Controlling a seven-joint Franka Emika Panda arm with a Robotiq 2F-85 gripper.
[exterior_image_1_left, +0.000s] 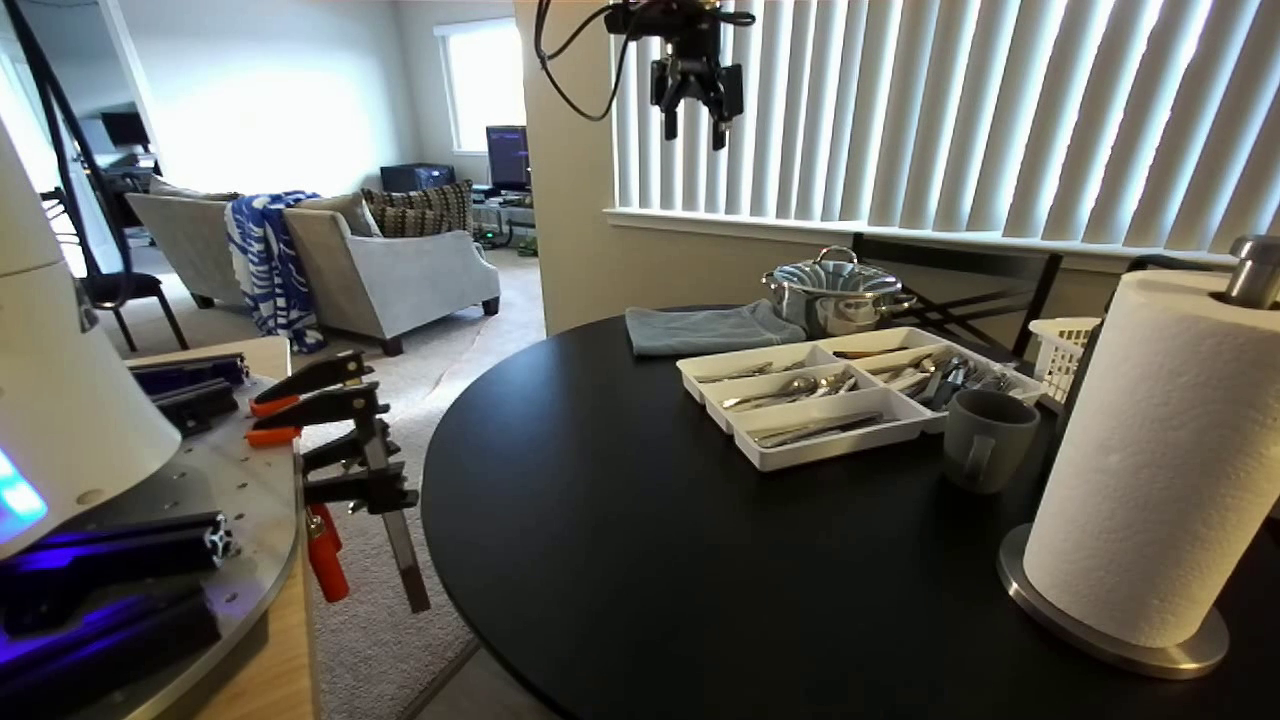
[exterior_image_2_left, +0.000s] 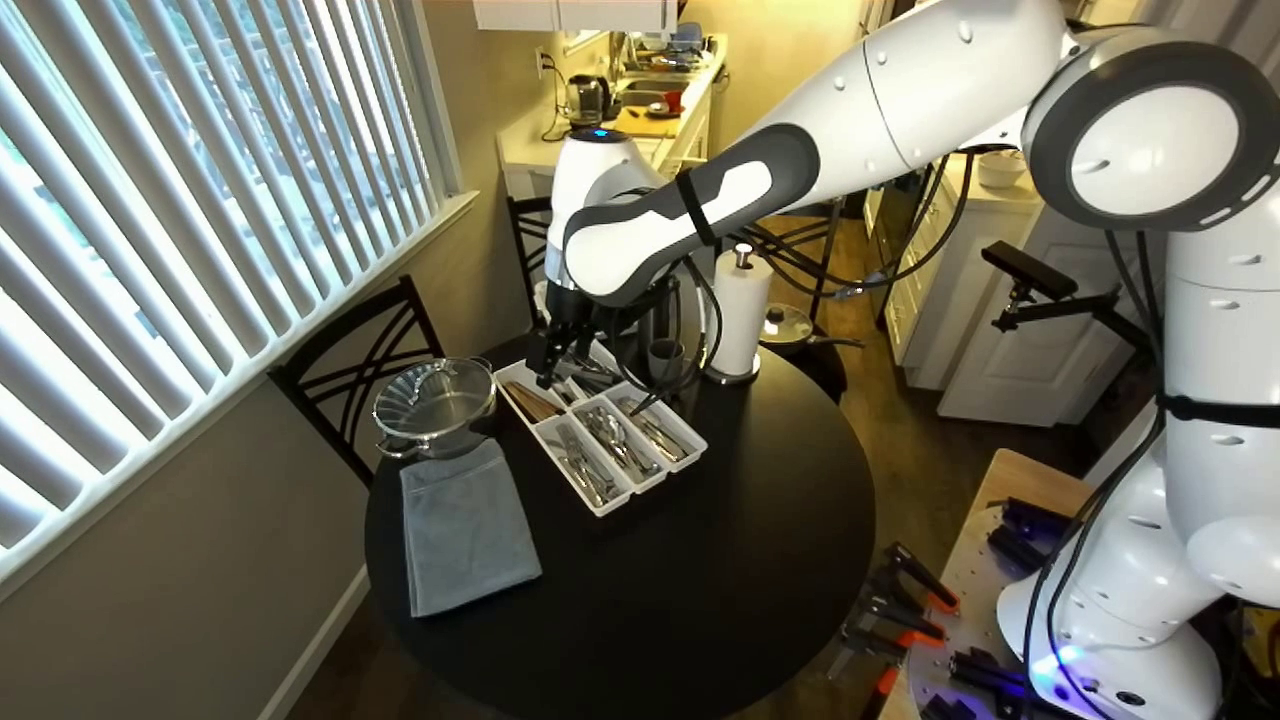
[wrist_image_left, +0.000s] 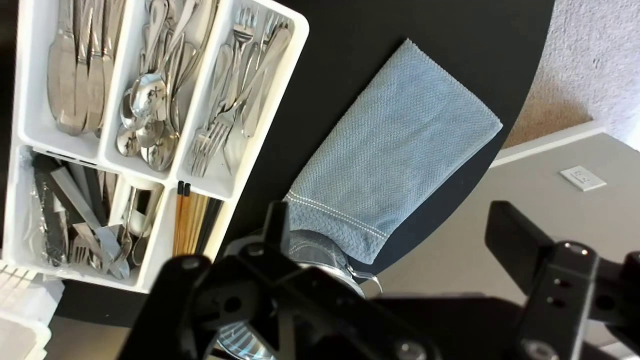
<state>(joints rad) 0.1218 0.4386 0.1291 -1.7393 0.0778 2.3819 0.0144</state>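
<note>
We're seeing the Robotiq gripper (exterior_image_1_left: 695, 130) hanging spread wide, with glass-lidded pot (exterior_image_1_left: 838, 297), dish towel (wrist_image_left: 392, 142) and cutlery tray (exterior_image_1_left: 843, 447) below.

Loc was a home, grey sofa (exterior_image_1_left: 425, 280) w/ blue-white throw (exterior_image_1_left: 275, 265) sat on carpet (exterior_image_1_left: 515, 285), round blk dining tbl (exterior_image_1_left: 600, 560) held cutlery tray (exterior_image_1_left: 838, 446) & paper towel roll (exterior_image_1_left: 1150, 460), vert blinds (exterior_image_1_left: 930, 130) hung nearby, kitchen ctr (exterior_image_2_left: 527, 143) had built-in sink (exterior_image_2_left: 650, 87), white cabs (exterior_image_2_left: 610, 14) hung above

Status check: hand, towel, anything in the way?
Hand open, empty, raised above the black table. Blue-grey towel untouched. Glass-lidded pot close at one end, possible obstruction; white cutlery tray nearby.
</note>
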